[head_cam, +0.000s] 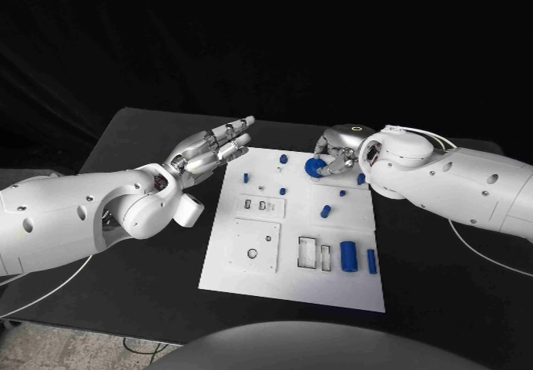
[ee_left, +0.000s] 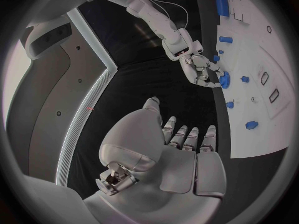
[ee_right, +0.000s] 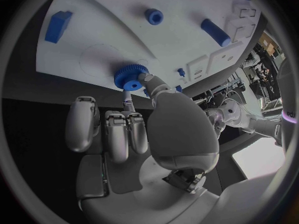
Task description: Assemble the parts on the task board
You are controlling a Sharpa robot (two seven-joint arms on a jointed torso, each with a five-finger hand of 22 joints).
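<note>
The white task board (head_cam: 291, 289) lies in the middle of the black table. My right hand (head_cam: 336, 148) is over the board's far right corner and pinches a blue gear (head_cam: 316, 168) between thumb and a finger. In the right wrist view the gear (ee_right: 131, 76) sits at the board's (ee_right: 112, 30) edge, next to a faint round outline. My left hand (head_cam: 211, 150) hovers open, fingers stretched out, just off the board's far left corner, holding nothing. The left wrist view shows the left hand (ee_left: 181, 149) and, beyond it, the right hand (ee_left: 201, 69) with the gear (ee_left: 224, 78).
A blue cylinder (head_cam: 349, 256) and a blue bar (head_cam: 371, 262) stand at the board's right side. Several small blue pieces, one of them a peg (head_cam: 282, 159), dot the far half. Two raised white plates (head_cam: 263, 205) (head_cam: 256, 245) and rectangular recesses (head_cam: 308, 252) occupy the middle.
</note>
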